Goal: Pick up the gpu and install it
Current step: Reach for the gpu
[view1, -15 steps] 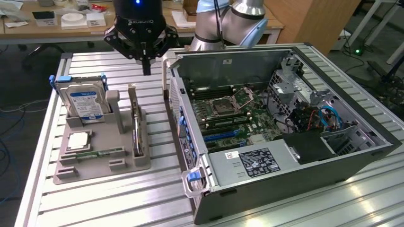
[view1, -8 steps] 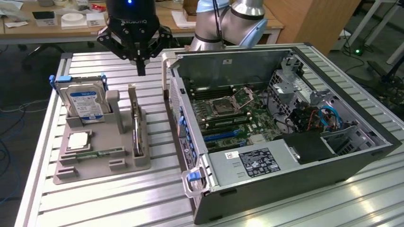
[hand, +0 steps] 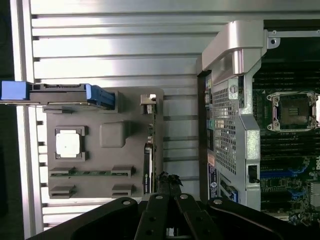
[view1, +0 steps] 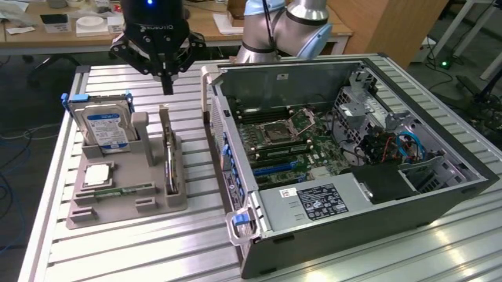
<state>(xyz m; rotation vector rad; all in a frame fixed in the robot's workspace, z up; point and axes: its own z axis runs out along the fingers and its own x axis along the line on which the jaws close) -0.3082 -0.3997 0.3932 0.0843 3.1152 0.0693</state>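
On the exterior view's left, the gray holder [view1: 126,208] carries the hard drive [view1: 106,126] upright. Just right of it the gpu [view1: 168,154] stands on edge in its slot, untouched, so I judge the pick-up step not yet begun. Above the card's far end hangs the gripper [view1: 167,89], clenched on nothing; a grasp calls for parted fingers squarely straddling the thin top edge, with the open computer case [view1: 353,158] further right.

The exterior view looks down at a slant from high up, a little way off, on the whole table [view1: 157,252]. The wrist view looks straight down past the gripper [hand: 169,179], closer in. Both see the grey tray [view1: 117,202] and the computer case [view1: 377,226].
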